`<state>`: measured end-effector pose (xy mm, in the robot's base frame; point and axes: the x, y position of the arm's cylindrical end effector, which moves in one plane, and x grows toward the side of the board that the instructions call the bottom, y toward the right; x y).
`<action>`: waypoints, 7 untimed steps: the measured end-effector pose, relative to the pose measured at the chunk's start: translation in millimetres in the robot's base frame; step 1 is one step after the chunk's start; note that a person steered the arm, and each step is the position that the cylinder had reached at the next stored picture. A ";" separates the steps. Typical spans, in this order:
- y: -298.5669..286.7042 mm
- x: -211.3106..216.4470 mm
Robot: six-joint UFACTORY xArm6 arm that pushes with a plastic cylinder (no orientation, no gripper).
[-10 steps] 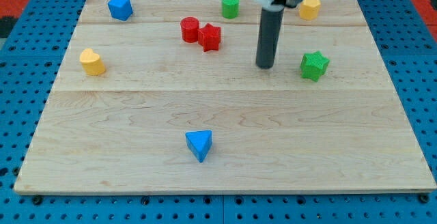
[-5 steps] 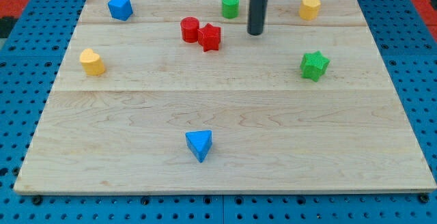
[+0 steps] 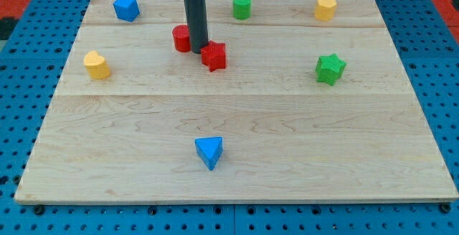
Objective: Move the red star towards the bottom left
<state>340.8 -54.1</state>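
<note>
Here, going from the view's left, the yellow block (image 3: 96, 64) sits well off to the left of my tip (image 3: 199, 51) and a little below it, and the blue block (image 3: 125, 8), roughly hexagonal, lies up and to the left near the wooden board's (image 3: 237, 178) top edge. The red cylinder (image 3: 182, 39) is just to the left of my tip, touching or very nearly touching the rod. My tip itself is a bare rod end with nothing to close or clasp; it presses down between the two red pieces. The red star (image 3: 214, 55) sits just to the right of my tip and slightly lower, right against it. The blue triangle (image 3: 209, 151) lies well below my tip. The green cylinder (image 3: 242, 6) stands up and to the right, the green star (image 3: 330, 69) is far right, and the yellow block at the top right (image 3: 325, 8) is farther still.

I judge the red star light, rigid and ready to slide on smooth wood, though its points may let it spin off a glancing push. Contact belongs on its upper-right side, opposite the bottom left.
</note>
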 end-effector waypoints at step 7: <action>59.3 22.5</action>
